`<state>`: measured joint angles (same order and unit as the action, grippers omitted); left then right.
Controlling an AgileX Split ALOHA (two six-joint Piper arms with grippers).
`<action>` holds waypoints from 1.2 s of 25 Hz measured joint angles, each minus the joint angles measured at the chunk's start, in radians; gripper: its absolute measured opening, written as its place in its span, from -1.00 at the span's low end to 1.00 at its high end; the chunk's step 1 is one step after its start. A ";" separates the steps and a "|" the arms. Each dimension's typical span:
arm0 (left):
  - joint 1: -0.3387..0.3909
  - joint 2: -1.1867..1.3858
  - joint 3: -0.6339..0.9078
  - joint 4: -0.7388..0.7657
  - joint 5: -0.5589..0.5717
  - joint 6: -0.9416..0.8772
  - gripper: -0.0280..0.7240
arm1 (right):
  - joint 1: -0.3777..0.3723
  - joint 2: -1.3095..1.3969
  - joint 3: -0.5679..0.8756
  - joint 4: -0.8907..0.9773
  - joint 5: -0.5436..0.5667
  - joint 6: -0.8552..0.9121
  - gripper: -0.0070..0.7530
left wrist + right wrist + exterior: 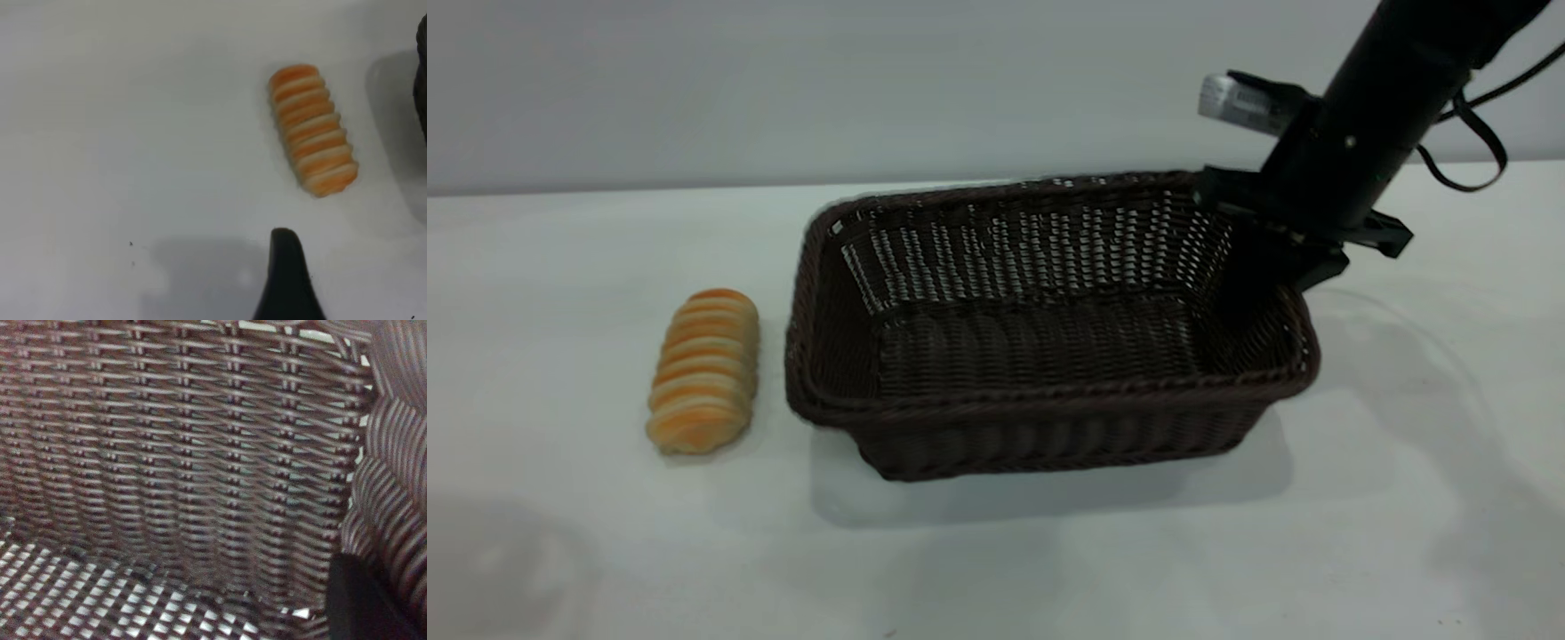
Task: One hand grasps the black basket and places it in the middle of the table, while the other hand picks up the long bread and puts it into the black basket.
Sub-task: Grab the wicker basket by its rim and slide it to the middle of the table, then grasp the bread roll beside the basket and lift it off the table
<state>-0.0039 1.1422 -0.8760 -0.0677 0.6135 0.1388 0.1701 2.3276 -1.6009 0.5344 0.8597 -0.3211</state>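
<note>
The black basket (1049, 356) is at the middle of the table (996, 569), open side up and empty, with a shadow under its front edge. My right gripper (1282, 260) is at the basket's right end, shut on its rim. In the right wrist view the woven wall (187, 453) fills the frame and one black finger (360, 600) lies against the rim. The long bread (704, 369) lies on the table left of the basket, apart from it. In the left wrist view my left gripper (331, 287) is above the table short of the bread (313, 130), open and empty, with one finger (285, 267) showing.
A pale wall (783, 80) runs behind the table. A black cable (1476, 133) loops off the right arm. The basket's dark edge (421, 73) shows beside the bread in the left wrist view.
</note>
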 joint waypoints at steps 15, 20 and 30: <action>-0.079 0.608 -0.086 -0.199 -0.262 0.033 0.57 | -0.033 -0.221 -0.018 -0.114 0.098 -0.034 0.39; -0.113 0.824 -0.200 -0.203 -0.274 0.045 0.57 | -0.040 -0.471 -0.018 -0.172 0.229 -0.030 0.32; -0.129 1.099 -0.360 -0.159 -0.309 0.050 0.50 | -0.040 -0.965 0.084 -0.174 0.375 -0.004 0.23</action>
<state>-0.1331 2.2412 -1.2357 -0.2271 0.3046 0.1890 0.1302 1.3622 -1.5165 0.3599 1.2350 -0.3251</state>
